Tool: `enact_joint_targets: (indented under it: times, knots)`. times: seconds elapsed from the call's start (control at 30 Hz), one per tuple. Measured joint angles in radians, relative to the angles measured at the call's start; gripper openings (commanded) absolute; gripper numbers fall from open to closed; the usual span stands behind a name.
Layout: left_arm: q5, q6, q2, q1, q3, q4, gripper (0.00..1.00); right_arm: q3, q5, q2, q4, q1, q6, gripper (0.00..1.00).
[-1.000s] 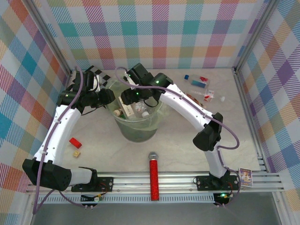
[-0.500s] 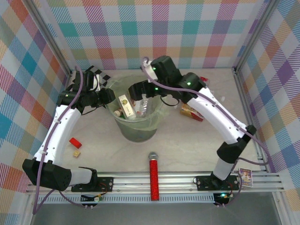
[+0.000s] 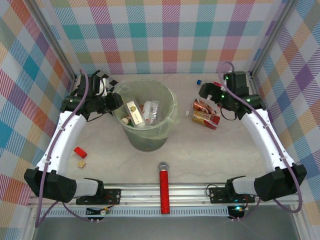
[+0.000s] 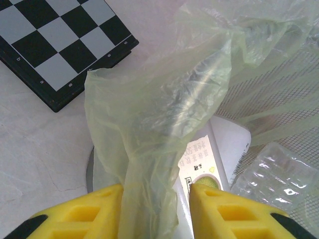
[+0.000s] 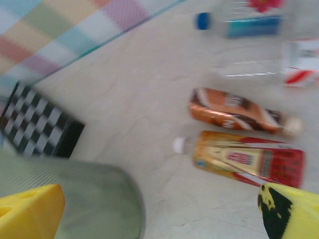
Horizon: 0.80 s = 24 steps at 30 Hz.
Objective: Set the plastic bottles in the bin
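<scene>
The tabletop (image 3: 200, 150) carries the bin (image 3: 146, 140), which stands toward the far left corner, just beside the checkerboard (image 4: 60, 45). Its liner (image 4: 149, 124) is folded over the rim. The left pincer (image 4: 155, 199) is pinching this fold on the left side of the rim, I think to keep the light bin steady and its mouth wide while things drop in. Several bottles (image 3: 142, 112) lie inside. The right pincer (image 5: 159, 214) hangs near the far right corner with its fingers spread and nothing between them, probably ready for the next pick. Below it the orange-red bottle (image 5: 246, 158) and the brown bottle (image 5: 234, 110) lie on their sides, close together. The blue-capped bottle (image 5: 239, 24) and the clear bottle (image 5: 269, 69) lie nearer the far edge. In my judgement the task is more than half done.
</scene>
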Motion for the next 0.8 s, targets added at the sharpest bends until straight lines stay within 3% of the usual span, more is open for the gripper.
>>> enact_joint_targets:
  times: [0.13, 0.33, 0.57, 0.8]
  knots:
    - [0.0, 0.0, 0.008, 0.0, 0.005, 0.0, 0.38, -0.108, 0.095, 0.005, 0.011, -0.066, 0.164, 0.99]
    - [0.0, 0.0, 0.009, 0.0, 0.005, 0.0, 0.38, -0.121, 0.2, 0.117, -0.003, -0.093, 0.437, 1.0]
    - [0.0, 0.0, 0.009, 0.0, 0.005, 0.0, 0.38, -0.194, 0.217, 0.206, 0.1, -0.179, 0.779, 0.95]
    - [0.0, 0.0, 0.009, 0.0, 0.005, 0.0, 0.38, -0.166, 0.2, 0.391, 0.208, -0.216, 0.93, 0.95]
